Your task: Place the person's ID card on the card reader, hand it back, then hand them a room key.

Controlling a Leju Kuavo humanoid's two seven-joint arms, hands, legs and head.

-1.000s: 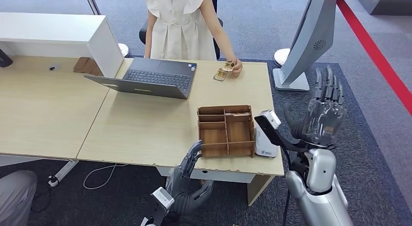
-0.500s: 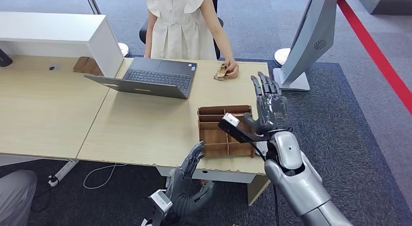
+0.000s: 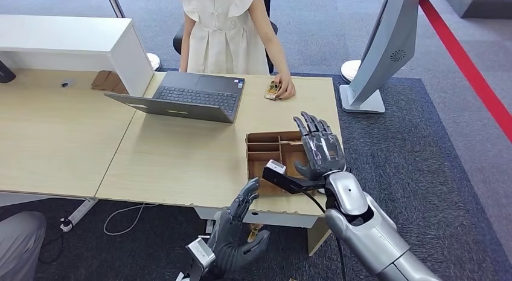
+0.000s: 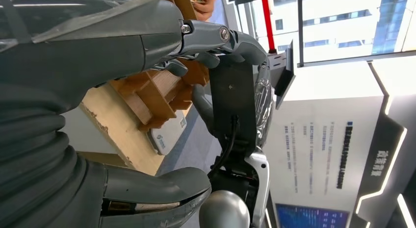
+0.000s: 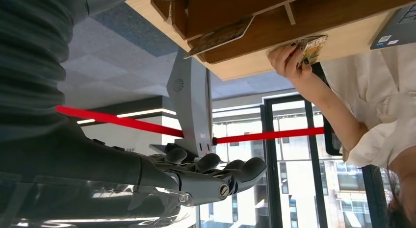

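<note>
1. ID card (image 3: pixel 275 89): under the person's hand (image 3: pixel 284 87) at the table's (image 3: pixel 181 154) far edge; thin, stiff, light, I judge.
2. Right hand (image 3: pixel 319 149): fingers apart, empty, above the wooden organiser (image 3: pixel 265 163).
3. I'd pinch an overhanging edge.

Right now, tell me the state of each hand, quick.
Left hand: open, fingers apart, holding nothing, above table height at the near edge.
Right hand: open, fingers spread, holding nothing, over the wooden tray.
</note>
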